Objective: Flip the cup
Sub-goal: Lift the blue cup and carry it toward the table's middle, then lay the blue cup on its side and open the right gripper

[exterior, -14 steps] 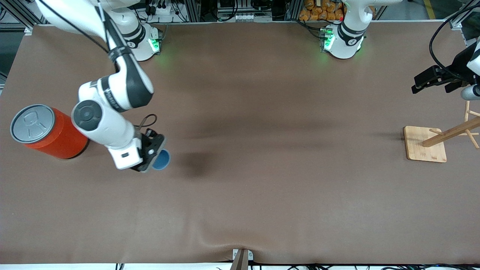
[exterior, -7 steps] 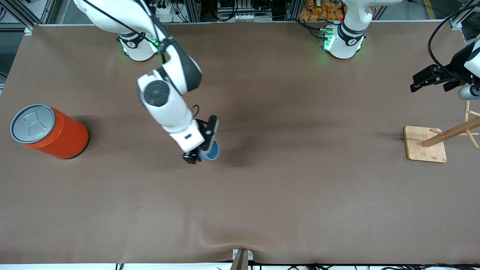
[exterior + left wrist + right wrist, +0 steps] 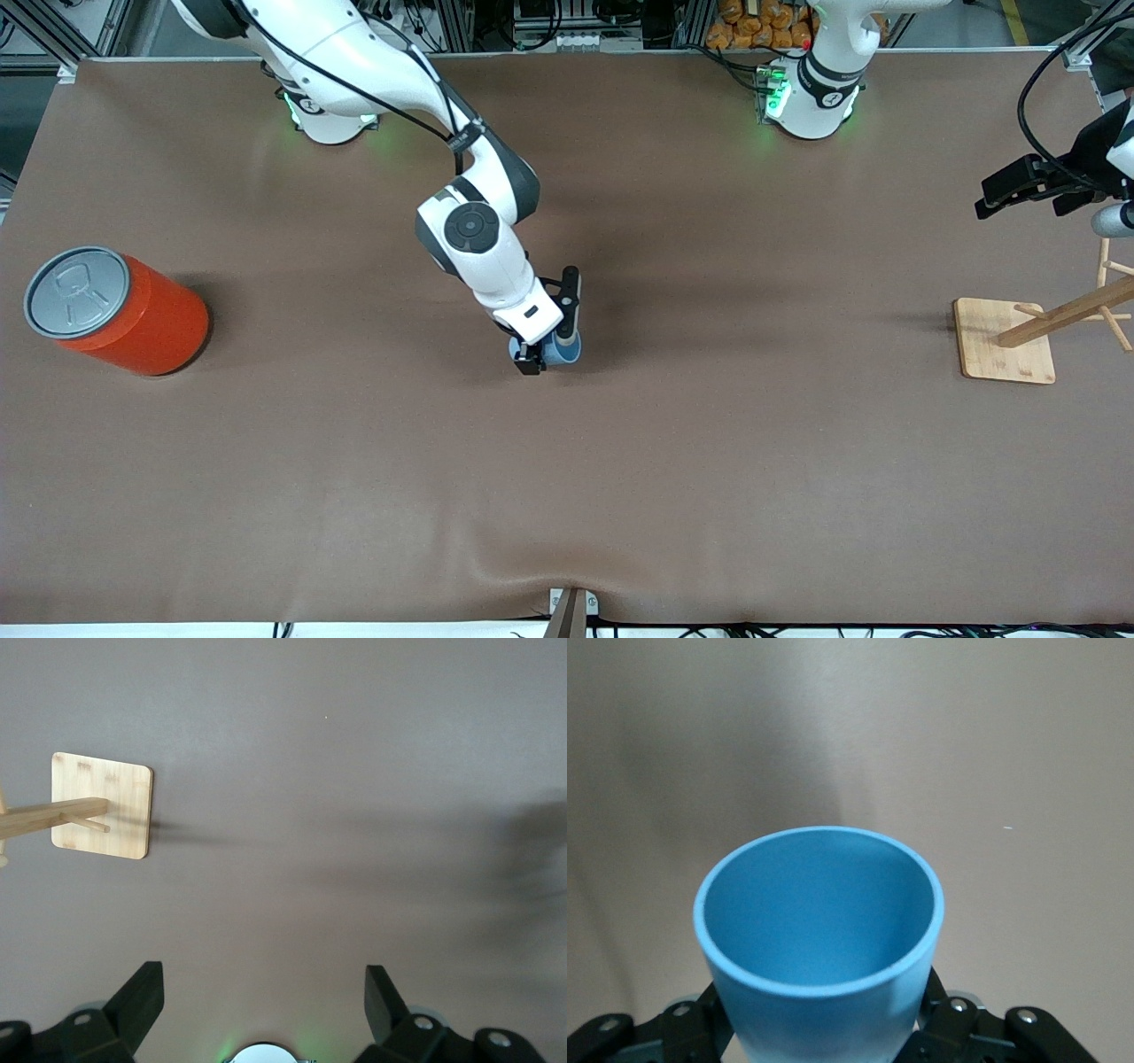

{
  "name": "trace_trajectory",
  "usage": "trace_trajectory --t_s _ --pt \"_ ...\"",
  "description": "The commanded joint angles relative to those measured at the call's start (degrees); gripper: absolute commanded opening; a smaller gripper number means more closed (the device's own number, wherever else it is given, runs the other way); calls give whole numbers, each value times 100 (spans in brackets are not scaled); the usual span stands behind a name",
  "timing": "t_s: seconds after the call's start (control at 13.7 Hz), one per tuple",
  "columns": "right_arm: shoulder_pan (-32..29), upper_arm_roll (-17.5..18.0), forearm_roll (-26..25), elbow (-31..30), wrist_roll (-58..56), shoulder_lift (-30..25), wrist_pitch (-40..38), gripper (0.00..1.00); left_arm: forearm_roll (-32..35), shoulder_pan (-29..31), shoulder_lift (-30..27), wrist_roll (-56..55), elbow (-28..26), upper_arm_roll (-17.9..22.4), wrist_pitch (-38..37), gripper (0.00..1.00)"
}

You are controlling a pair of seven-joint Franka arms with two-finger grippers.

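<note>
- The right gripper is clamped on the cup, fingers squeezing its lower body. In the right wrist view the cup sits straight out from the jaws, with the mouth tipped up toward the wrist camera.
- Big change over the last second: the right arm has hauled the cup from right beside the orange can all the way to the middle of the table. The cup's open mouth was showing to the front camera before. Now a finger covers part of it and the rest still shows.
- My read is that the carry is basically done and the actual flip, or the set-down, is what's left. Not finished yet, since it's in the grip and not standing free.
- Orientation: the long axis runs at a slant to the gripper's reach, rim back toward the wrist and lower body tucked between the fingers. From the front view it looks tipped well over, but I can't tell whether the cup touches the table or hangs just above it.
- Further out, the can stands at the right arm's end of the table, now well apart from the cup.
- The left gripper waits with its jaws spread wide and empty, up over the left arm's end, above the wooden stand.
</note>
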Motion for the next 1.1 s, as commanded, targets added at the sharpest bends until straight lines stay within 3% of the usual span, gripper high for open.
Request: trace_trajectory --t_s 0.0,0.29,0.59,0.73,1.03 --pt "200 -114 -189 208 137 320 264 41 -55 25 -5 -22 13 -52 -30 100" --pt "587 -466 -251 208 216 408 264 47 -117 69 47 -31 4 -34 -30 100" --pt "1122 -949 -277 208 313 557 273 89 -178 87 47 -13 4 -34 -30 100" --pt "1202 -976 -286 208 428 593 281 100 -178 86 39 -40 4 -34 -30 100" --pt "1194 -994 -277 208 436 549 264 100 -178 86 39 -22 4 -43 -47 100"
